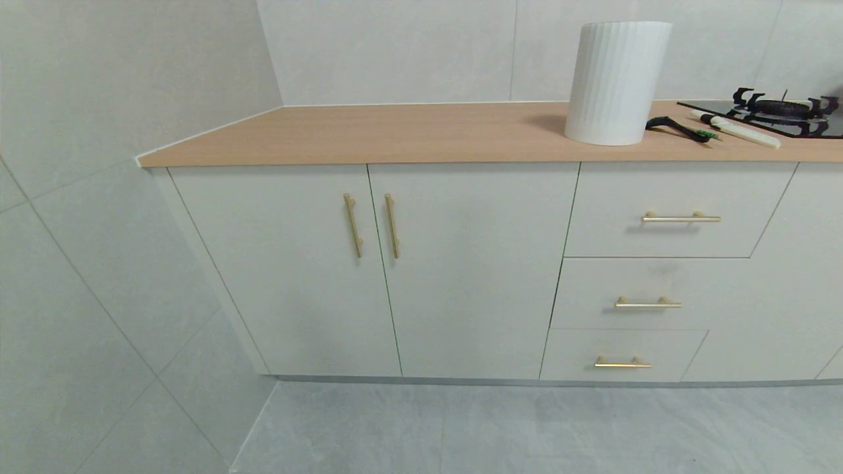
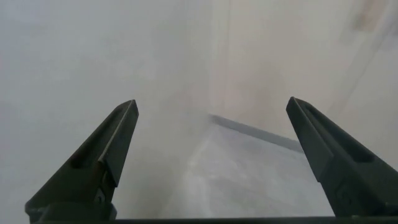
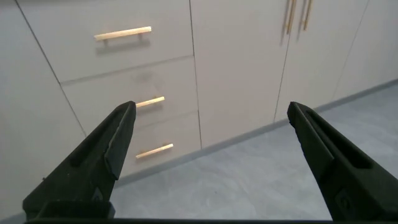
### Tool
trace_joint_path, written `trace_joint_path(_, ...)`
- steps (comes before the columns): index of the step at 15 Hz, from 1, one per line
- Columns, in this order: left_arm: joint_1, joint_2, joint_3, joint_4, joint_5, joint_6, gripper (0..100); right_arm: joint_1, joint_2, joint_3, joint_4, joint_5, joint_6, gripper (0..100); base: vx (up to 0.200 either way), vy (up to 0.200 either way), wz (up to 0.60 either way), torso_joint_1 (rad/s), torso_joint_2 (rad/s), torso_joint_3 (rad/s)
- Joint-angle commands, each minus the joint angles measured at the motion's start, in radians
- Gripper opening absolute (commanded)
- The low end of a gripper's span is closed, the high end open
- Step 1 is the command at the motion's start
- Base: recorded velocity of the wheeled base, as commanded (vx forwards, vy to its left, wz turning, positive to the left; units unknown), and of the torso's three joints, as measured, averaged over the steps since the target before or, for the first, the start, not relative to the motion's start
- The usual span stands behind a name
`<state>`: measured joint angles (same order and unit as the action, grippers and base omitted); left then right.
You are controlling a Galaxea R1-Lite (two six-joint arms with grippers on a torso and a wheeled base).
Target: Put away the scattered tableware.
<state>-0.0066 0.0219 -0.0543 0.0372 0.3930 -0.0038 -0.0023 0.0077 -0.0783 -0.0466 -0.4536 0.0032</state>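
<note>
On the wooden countertop (image 1: 395, 131) at the right, a black-handled utensil (image 1: 678, 126) and a long white utensil with a green band (image 1: 737, 130) lie side by side. They rest just right of a tall white ribbed container (image 1: 616, 82). My left gripper (image 2: 211, 104) is open with nothing between its fingers, low over the grey floor near a pale wall. My right gripper (image 3: 211, 107) is also open and holds nothing, facing the cabinet front below the counter.
A black gas hob (image 1: 784, 112) occupies the counter's far right. Below are two cabinet doors with gold handles (image 1: 372, 227) and three drawers (image 1: 680, 217), (image 1: 648, 303), (image 1: 622, 363). A tiled wall closes the left side. Grey floor lies in front.
</note>
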Motion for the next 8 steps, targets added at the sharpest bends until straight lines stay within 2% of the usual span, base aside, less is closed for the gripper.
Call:
trace_joint_path(1, 0.005, -0.022, 0.025, -0.02, -0.062, 0.001, 100, -0.002, -0.008, 0.075, -0.022, 0.009, 0.004, 100, 0.0, 0.0, 0.0, 0.0, 0.0, 0.0)
trace_joint_path(2, 0.005, -0.022, 0.037, -0.04, -0.2, 0.001, 100, -0.002, -0.008, 0.078, -0.004, 0.066, 0.034, 100, 0.0, 0.0, 0.0, 0.0, 0.0, 0.0)
trace_joint_path(3, 0.005, -0.022, 0.045, -0.04, -0.29, 0.001, 100, -0.002, -0.008, 0.078, -0.002, 0.133, 0.038, 100, 0.0, 0.0, 0.0, 0.0, 0.0, 0.0)
trace_joint_path(4, 0.005, -0.022, 0.054, -0.039, -0.336, 0.027, 100, -0.002, -0.008, 0.077, -0.001, 0.228, 0.049, 100, 0.0, 0.0, 0.0, 0.0, 0.0, 0.0)
trace_joint_path(5, 0.005, -0.022, 0.054, -0.039, -0.336, 0.042, 100, -0.002, -0.008, 0.077, 0.001, 0.279, 0.06, 100, 0.0, 0.0, 0.0, 0.0, 0.0, 0.0)
trace_joint_path(8, 0.005, -0.022, 0.054, -0.037, -0.338, 0.054, 100, -0.002, -0.006, 0.077, 0.047, 0.382, 0.041, 100, 0.0, 0.0, 0.0, 0.0, 0.0, 0.0)
